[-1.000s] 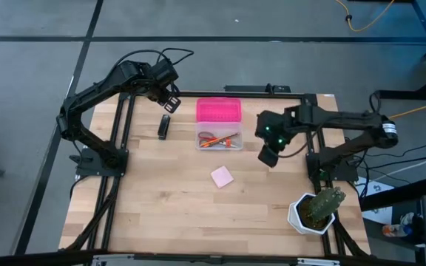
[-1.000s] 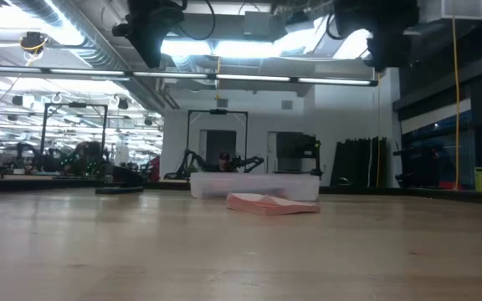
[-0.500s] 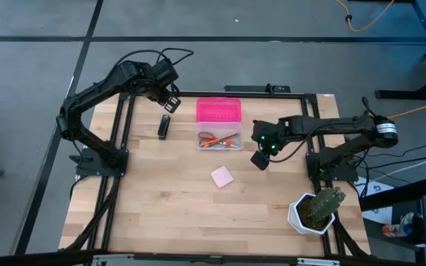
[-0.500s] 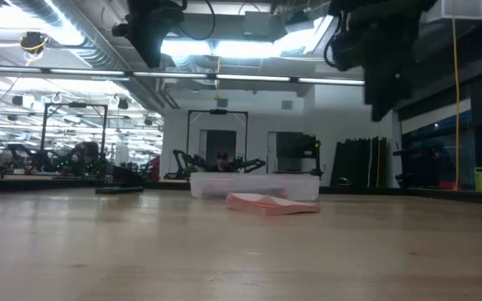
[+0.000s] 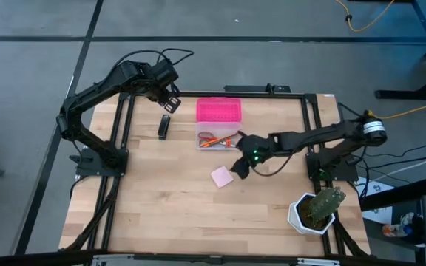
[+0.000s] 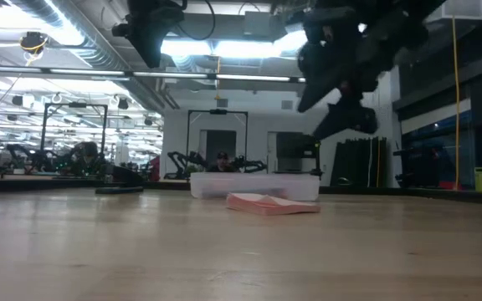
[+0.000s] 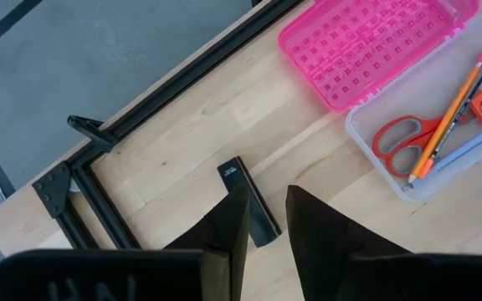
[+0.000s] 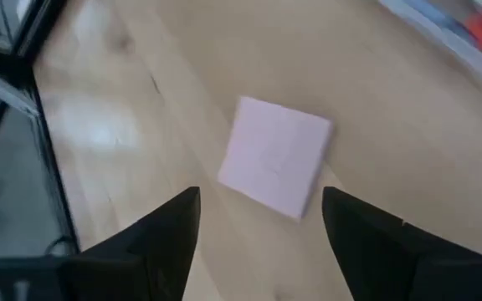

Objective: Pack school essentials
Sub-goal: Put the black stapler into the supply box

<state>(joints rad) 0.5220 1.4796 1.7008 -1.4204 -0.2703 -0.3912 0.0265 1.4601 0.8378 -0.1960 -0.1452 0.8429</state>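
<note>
Right gripper (image 5: 241, 168) is extended over the middle of the table (image 5: 161, 214), fingers spread apart and empty; it hangs just beside the pink square notepad (image 5: 222, 176), above it and clear of it. In the right wrist view the notepad (image 8: 276, 155) lies flat on the wood ahead of the two fingertips and roughly centred on the gap between them — a placement consistent with lining up for a grasp of the pad. The low view shows this gripper (image 6: 341, 117) above the table, so it must descend before closing. The clear plastic box (image 5: 220, 138) sits near the far edge with its pink lid (image 5: 218, 110) folded back, left open to receive items; red-handled scissors (image 7: 400, 140), an orange pencil (image 7: 450, 109) and a slim pen (image 7: 463, 146) already lie inside it. The small black oblong item (image 5: 164, 127) remains on the table to the left of the box, well apart from the notepad. Left gripper (image 5: 170, 100) waits raised over the far left corner, near that black item, its fingers a narrow gap apart and holding nothing. A cactus in a white pot (image 5: 315, 210) stands at the near right corner — on the tabletop. Judged progress: partly packed, with the notepad and black item outstanding
</note>
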